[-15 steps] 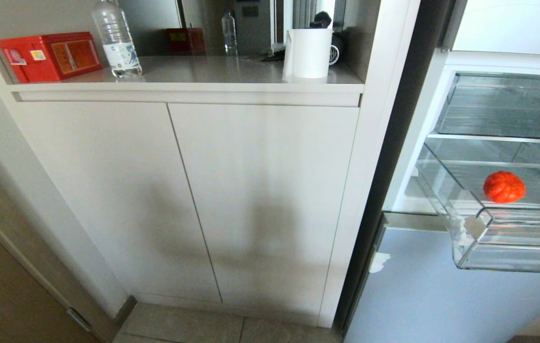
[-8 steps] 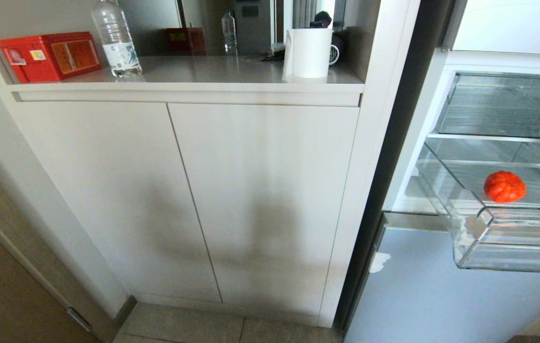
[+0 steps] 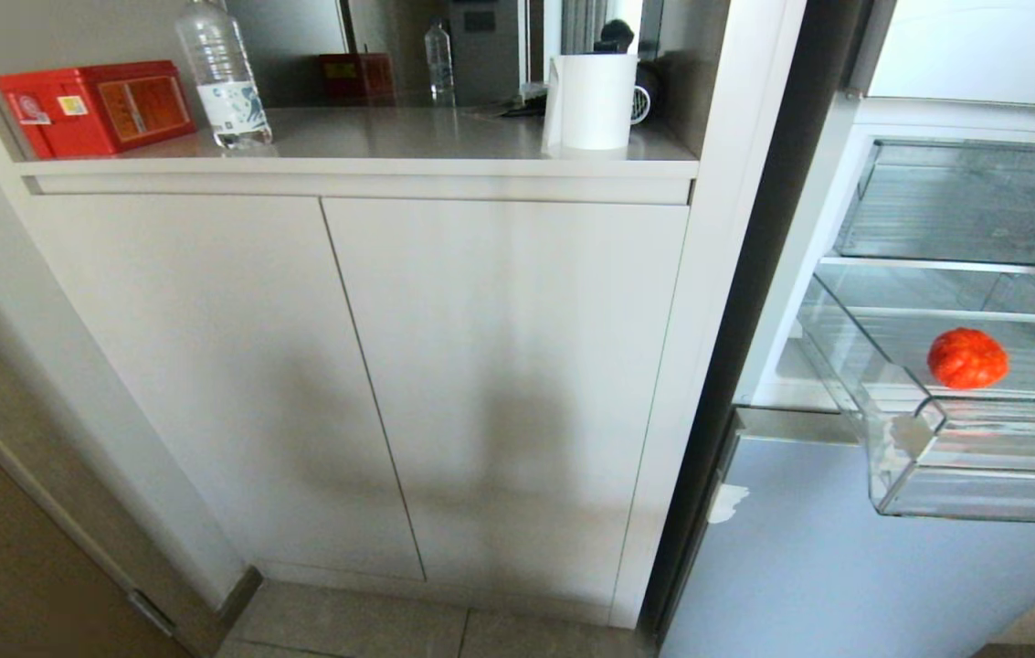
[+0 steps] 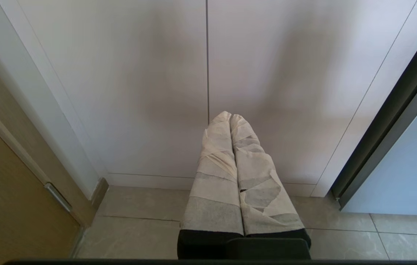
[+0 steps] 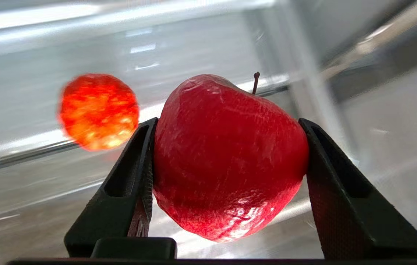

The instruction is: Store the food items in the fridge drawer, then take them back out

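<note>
Your right gripper (image 5: 226, 162) pinches a glossy red apple (image 5: 230, 154) between its two black fingers (image 5: 134, 184); the apple's sides press against both inner faces and its short stem points away from the palm. Beyond the fingers on one side, past the fingertip, you see a lumpy orange-red fruit (image 5: 99, 110), blurred and apart from the apple. Clear plastic of the fridge drawer (image 5: 28, 176) fills the background behind and beneath the fingers.

In the head view neither arm shows. The orange-red fruit (image 3: 966, 358) lies alone on the ribbed floor of the pulled-out fridge drawer (image 3: 914, 439). A second clear drawer (image 3: 974, 201) with faint lettering sits above it. To the left stands a white cabinet (image 3: 362, 384), its counter carrying a red box (image 3: 97, 105), a water bottle (image 3: 223, 73) and a white paper roll (image 3: 592, 100).

Your left gripper (image 4: 230, 117) hangs parked before the cabinet doors (image 4: 208, 73), above the tiled floor (image 4: 138, 228). Its tape-wrapped fingers (image 4: 215, 154) are pressed together along their whole length, holding nothing.
</note>
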### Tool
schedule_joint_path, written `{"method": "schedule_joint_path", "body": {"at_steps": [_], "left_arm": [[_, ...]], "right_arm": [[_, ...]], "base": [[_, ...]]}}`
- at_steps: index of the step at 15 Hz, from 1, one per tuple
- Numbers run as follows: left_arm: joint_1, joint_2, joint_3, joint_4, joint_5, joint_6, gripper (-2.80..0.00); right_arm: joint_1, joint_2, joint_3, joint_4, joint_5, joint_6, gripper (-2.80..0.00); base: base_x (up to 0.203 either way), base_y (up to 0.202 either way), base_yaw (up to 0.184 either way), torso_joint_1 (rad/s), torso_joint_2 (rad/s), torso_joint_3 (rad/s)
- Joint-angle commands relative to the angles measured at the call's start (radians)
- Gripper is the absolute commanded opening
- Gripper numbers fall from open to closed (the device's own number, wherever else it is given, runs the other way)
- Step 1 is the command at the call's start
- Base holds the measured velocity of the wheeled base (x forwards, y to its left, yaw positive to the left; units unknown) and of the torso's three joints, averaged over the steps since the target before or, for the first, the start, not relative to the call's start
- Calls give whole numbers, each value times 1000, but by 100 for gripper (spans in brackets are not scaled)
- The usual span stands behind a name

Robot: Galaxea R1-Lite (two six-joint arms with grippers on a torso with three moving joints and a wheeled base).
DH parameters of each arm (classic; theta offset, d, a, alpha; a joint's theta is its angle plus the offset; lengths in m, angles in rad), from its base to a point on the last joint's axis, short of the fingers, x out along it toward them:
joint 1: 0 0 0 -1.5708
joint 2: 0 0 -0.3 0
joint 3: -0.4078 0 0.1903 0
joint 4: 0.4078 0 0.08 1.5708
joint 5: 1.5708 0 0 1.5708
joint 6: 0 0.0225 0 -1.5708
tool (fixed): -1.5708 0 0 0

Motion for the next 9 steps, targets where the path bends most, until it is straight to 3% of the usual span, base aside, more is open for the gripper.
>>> {"method": "schedule_joint_path", "body": {"at_steps": [1,9], "left_arm": [[0,2,0,0,1,0,-280],[0,0,0,0,0,0,-280]], "right_arm": [[-2,-172,70,4,-2,-5,-280],[-70,-627,381,-1,3,-48,-280]], "base": [[0,0,0,0,0,0],[0,0,0,0,0,0]]}}
